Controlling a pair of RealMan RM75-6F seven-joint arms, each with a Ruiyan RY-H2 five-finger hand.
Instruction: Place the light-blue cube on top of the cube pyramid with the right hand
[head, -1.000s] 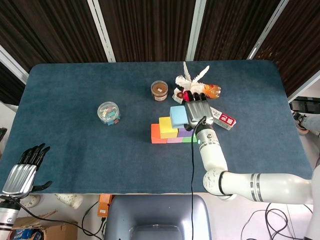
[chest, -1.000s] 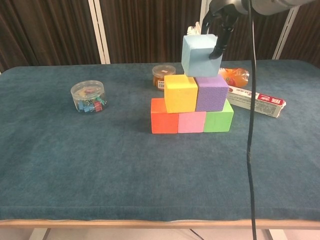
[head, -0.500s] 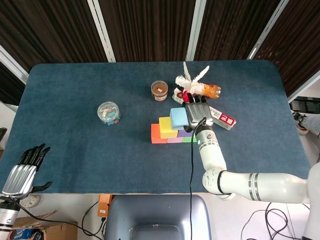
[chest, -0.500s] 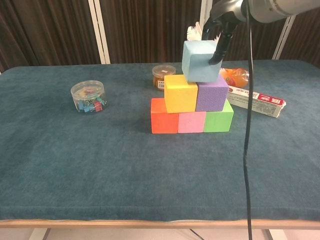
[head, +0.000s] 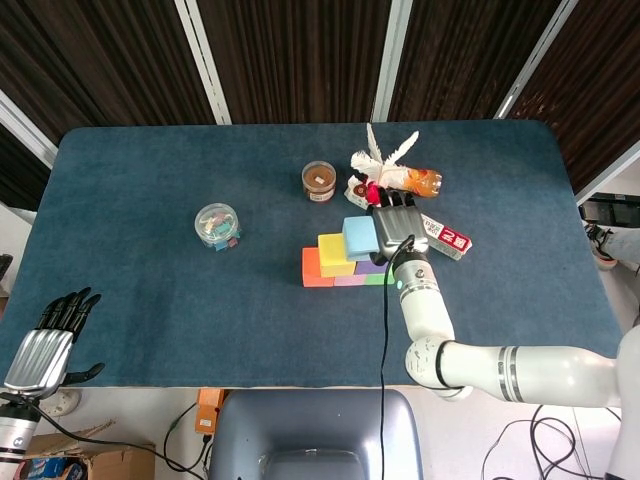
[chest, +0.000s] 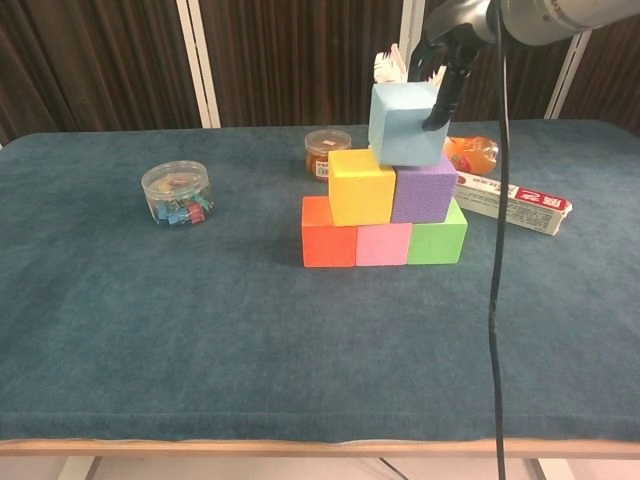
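The light-blue cube (chest: 404, 125) (head: 359, 237) is gripped by my right hand (chest: 441, 60) (head: 398, 228), dark fingers down its right face. It sits slightly tilted at the top of the cube pyramid, over the seam between the yellow cube (chest: 361, 186) and the purple cube (chest: 424, 190), more over the purple. Whether it rests on them or hovers just above is unclear. Below lie the orange cube (chest: 328, 231), pink cube (chest: 383, 243) and green cube (chest: 437, 233). My left hand (head: 50, 340) hangs off the table's near left corner, fingers apart, holding nothing.
A clear jar of clips (chest: 177, 193) stands to the left. Behind the pyramid are a brown-lidded jar (chest: 326, 152), an orange bottle (chest: 470, 152) and white feathers (head: 385, 150). A white-and-red box (chest: 515, 205) lies to the right. A black cable (chest: 495, 260) hangs from the right arm.
My right hand has lowered the light-blue cube toward the yellow and purple cubes and shifted it slightly right. The left hand has stayed put.
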